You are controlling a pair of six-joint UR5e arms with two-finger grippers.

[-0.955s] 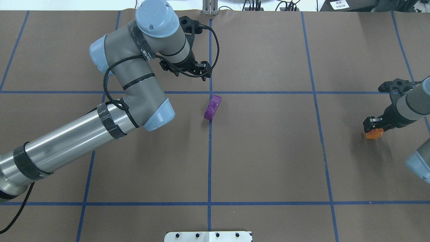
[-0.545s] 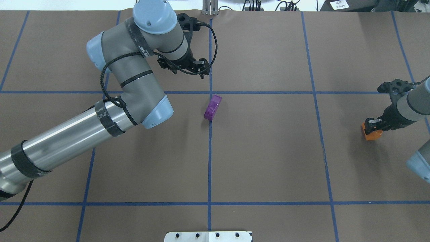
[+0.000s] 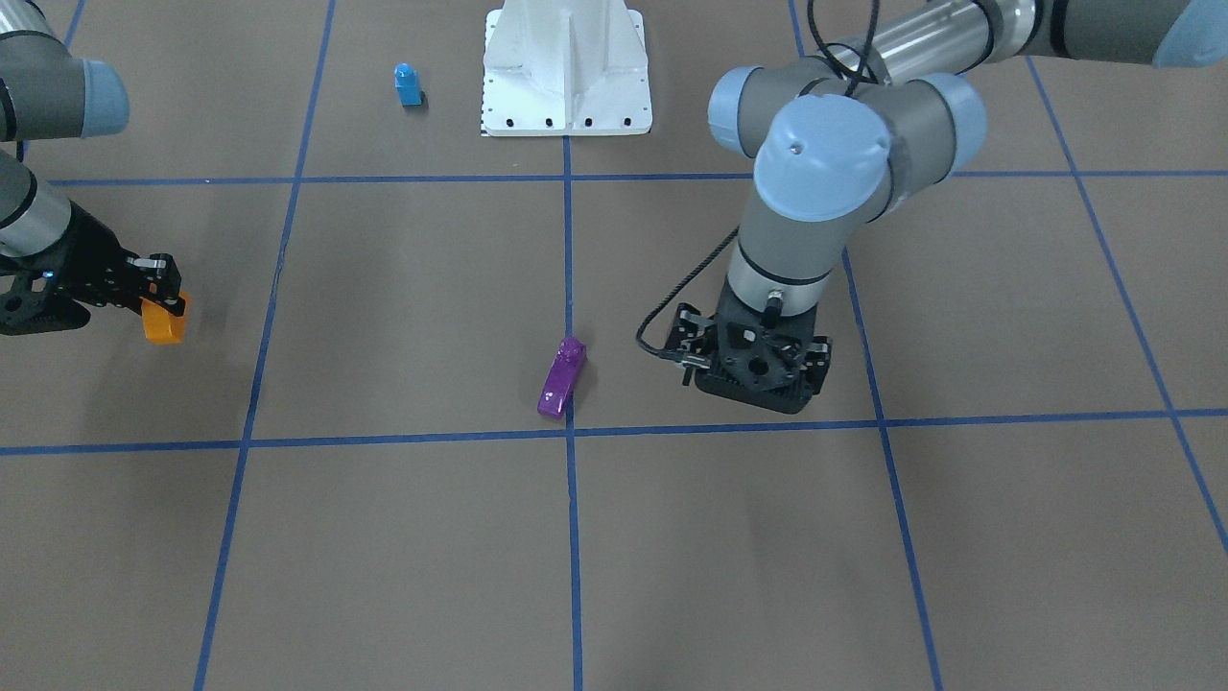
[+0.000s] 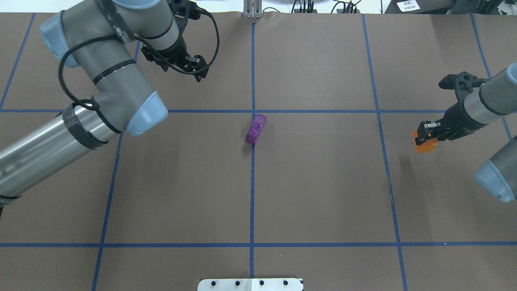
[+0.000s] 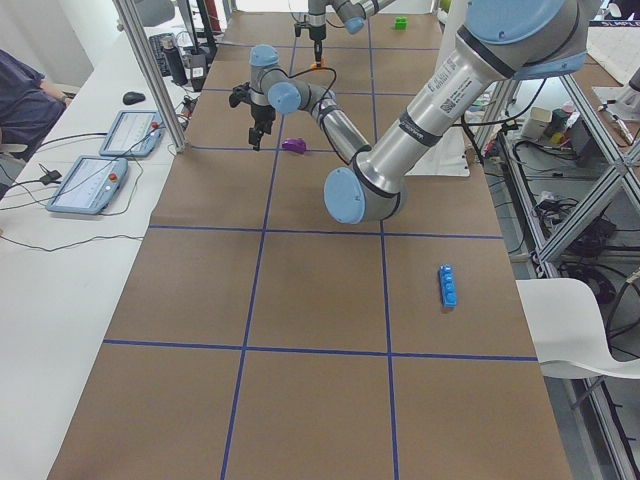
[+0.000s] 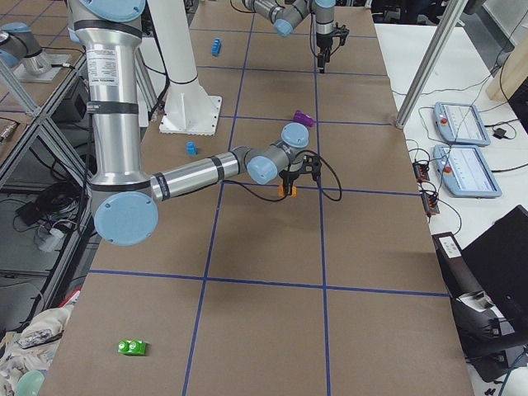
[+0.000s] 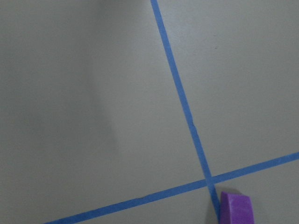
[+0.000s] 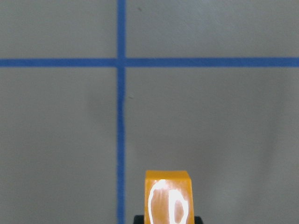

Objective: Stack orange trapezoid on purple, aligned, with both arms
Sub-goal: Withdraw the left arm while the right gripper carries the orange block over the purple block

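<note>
The purple brick point(image 4: 255, 129) lies on the brown table by the central crossing of the blue tape lines; it also shows in the front view point(image 3: 561, 378) and at the bottom edge of the left wrist view point(image 7: 237, 207). My left gripper point(image 4: 196, 69) hangs empty, far-left of it and well apart, and looks open. My right gripper point(image 4: 424, 136) is shut on the orange trapezoid point(image 4: 425, 144) and holds it above the table at the right side. The orange brick fills the bottom of the right wrist view point(image 8: 168, 198) and shows in the front view point(image 3: 165, 320).
A small blue single-stud brick point(image 3: 408, 84) stands beside the white pedestal base point(image 3: 566, 67). A long blue brick point(image 5: 449, 286) lies on the robot's left side. A green brick point(image 6: 131, 347) lies on its far right. Blue tape lines grid the table.
My left arm has swung left and farther away from the purple brick. My right gripper has carried the orange trapezoid a little toward the centre and the far side. The purple brick has not moved.
</note>
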